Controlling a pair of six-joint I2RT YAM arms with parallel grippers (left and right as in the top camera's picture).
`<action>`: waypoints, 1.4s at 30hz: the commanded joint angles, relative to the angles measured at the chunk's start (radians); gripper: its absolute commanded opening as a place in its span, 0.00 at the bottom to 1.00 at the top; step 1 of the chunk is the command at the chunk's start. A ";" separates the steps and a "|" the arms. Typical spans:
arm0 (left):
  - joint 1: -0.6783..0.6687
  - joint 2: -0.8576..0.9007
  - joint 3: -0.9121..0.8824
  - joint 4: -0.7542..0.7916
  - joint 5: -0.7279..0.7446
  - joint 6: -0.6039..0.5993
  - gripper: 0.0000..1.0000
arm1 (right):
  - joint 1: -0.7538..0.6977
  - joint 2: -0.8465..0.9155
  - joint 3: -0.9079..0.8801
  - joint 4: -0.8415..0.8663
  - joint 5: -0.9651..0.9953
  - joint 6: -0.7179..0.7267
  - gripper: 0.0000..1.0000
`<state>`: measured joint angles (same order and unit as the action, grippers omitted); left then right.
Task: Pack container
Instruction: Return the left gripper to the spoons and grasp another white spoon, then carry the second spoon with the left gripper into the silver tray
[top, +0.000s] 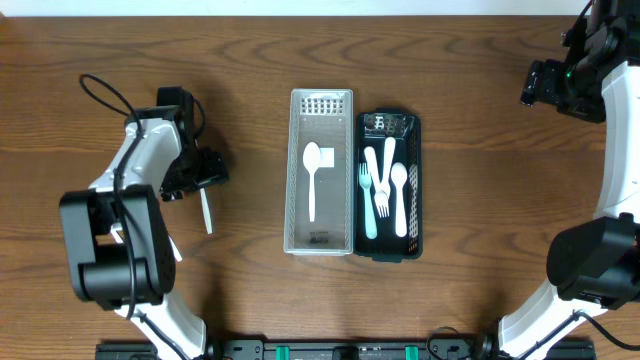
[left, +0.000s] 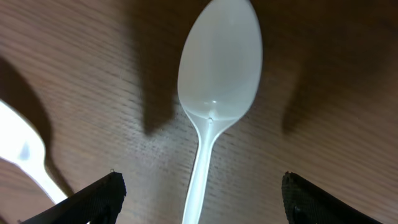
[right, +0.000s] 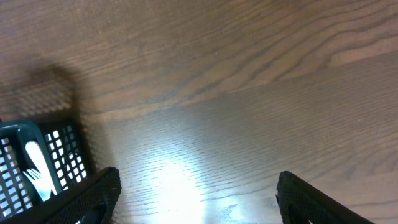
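A clear rectangular container (top: 322, 232) stands mid-table with one white spoon (top: 312, 175) in it. Beside it on the right, a dark green basket (top: 414, 190) holds several white and pale blue utensils. My left gripper (top: 197, 172) is open and low over a white spoon (left: 217, 68) lying on the table. Its handle (top: 207, 213) runs between the two fingers (left: 202, 199), which do not touch it. Another white utensil (left: 25, 155) lies just left of it. My right gripper (top: 543, 85) is open and empty above the bare table at the far right (right: 196, 199).
The wooden table (top: 480, 300) also carries another white utensil, under the left arm. The green basket's corner (right: 37, 162), with a white utensil inside, shows at the left edge of the right wrist view. The arms' bases stand at the front left and front right.
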<state>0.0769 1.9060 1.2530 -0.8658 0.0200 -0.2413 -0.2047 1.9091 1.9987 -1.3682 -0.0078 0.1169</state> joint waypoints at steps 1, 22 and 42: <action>0.000 0.045 -0.002 -0.002 0.027 0.042 0.82 | -0.005 0.005 -0.005 -0.001 -0.004 -0.014 0.83; 0.000 0.110 -0.002 -0.011 0.063 0.058 0.22 | -0.005 0.005 -0.005 -0.001 -0.004 -0.014 0.83; -0.164 -0.165 0.233 -0.220 0.058 0.058 0.06 | -0.005 0.005 -0.005 0.000 -0.004 -0.014 0.83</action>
<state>-0.0025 1.8687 1.3758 -1.0607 0.0845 -0.1829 -0.2047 1.9095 1.9987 -1.3682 -0.0078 0.1169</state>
